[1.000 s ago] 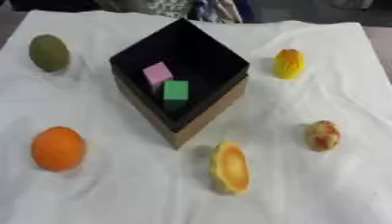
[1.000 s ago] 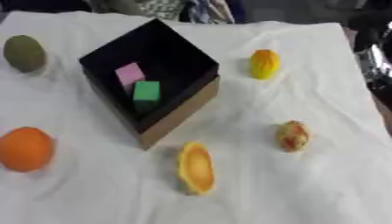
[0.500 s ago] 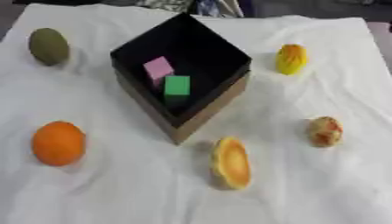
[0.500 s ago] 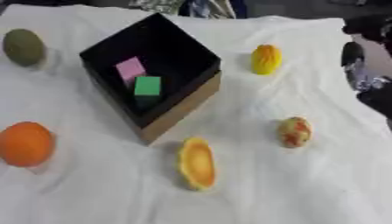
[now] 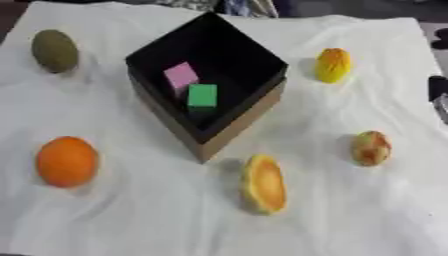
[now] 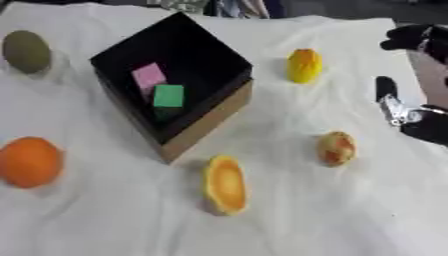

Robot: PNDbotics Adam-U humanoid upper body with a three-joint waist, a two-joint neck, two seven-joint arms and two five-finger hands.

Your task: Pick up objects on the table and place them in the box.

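A black box [image 5: 229,131] with brown outer walls stands at the middle, with a pink block [image 5: 181,75] and a green block [image 5: 202,96] inside. Around it on the white cloth lie an olive-green oval fruit [image 5: 54,50], an orange [image 5: 66,161], an orange-yellow elongated piece [image 5: 263,183], a small red-and-yellow fruit [image 6: 336,147] and a yellow ridged fruit [image 6: 304,65]. My right hand [image 6: 426,127] enters at the right edge, open and holding nothing, to the right of the red-and-yellow fruit. The left hand does not show.
A white, wrinkled cloth [image 5: 131,220] covers the table to its edges. Dark shapes and patterned fabric [image 6: 229,7] lie beyond the far edge.
The whole picture has shifted a little, so the camera moved. My right hand has come further in from the right edge. The objects have stayed in place.
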